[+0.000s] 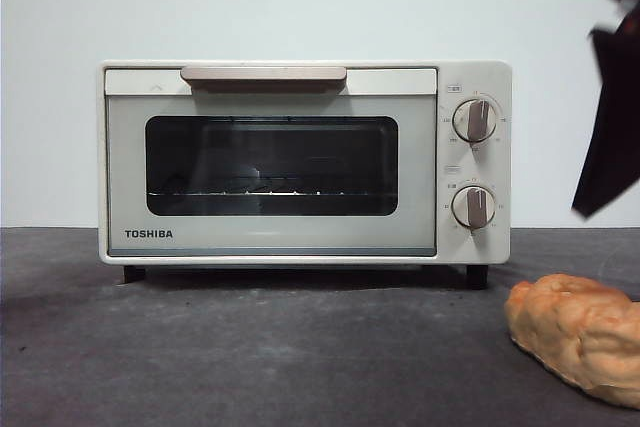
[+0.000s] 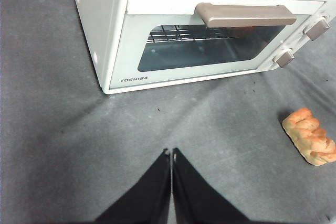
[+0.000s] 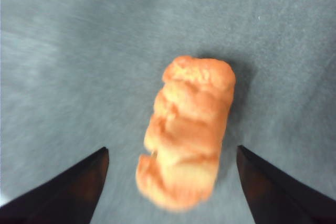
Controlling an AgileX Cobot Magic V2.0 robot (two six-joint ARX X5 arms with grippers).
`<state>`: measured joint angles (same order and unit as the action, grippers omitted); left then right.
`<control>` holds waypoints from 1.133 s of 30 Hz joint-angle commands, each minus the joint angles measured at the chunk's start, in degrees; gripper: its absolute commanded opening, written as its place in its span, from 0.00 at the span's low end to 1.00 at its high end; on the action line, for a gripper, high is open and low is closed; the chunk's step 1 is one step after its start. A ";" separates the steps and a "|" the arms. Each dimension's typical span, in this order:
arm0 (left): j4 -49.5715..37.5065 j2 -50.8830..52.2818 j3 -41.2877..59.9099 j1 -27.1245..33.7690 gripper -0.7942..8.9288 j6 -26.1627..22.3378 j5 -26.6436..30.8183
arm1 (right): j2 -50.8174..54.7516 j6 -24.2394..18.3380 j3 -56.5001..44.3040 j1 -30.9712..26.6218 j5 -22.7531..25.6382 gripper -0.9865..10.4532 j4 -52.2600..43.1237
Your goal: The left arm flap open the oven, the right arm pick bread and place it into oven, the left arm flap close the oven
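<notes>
- Bread [image 3: 186, 129] lies on dark table [image 1: 250, 357], in front of TOSHIBA oven [image 1: 300, 162], off toward its knob side, well apart from it.
- Right gripper [image 3: 170, 177] hovers over bread w/ jaws spread wide, nothing held; bun sits btwn them, long axis running away from wrist, slightly tilted, so jaws flank its narrow width.
- Left gripper [image 2: 171, 153] pinched closed, empty, low over table facing oven door; handle [image 2: 244, 14] ahead of it.
- Door looks closed, but gripping bread comes first: left arm is nearer handle, right nearer bread.
</notes>
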<state>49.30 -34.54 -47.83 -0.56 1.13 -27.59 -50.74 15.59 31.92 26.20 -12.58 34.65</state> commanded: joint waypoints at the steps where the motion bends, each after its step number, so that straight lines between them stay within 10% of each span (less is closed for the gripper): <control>1: -0.42 -0.24 -1.18 -0.11 0.10 -0.48 -0.35 | -2.95 2.73 -0.13 2.89 3.28 0.43 -3.26; 8: -0.37 -0.24 -1.18 -0.20 0.10 -0.46 -0.35 | -10.73 4.96 -0.13 6.84 11.26 0.43 -8.79; 34: -6.73 -1.16 -1.20 -3.87 0.10 3.58 -0.37 | -16.96 6.32 0.04 8.24 14.05 0.22 -14.56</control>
<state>44.18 -35.05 -47.83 -4.01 2.98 -27.59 -68.01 21.30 31.70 34.04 1.48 20.40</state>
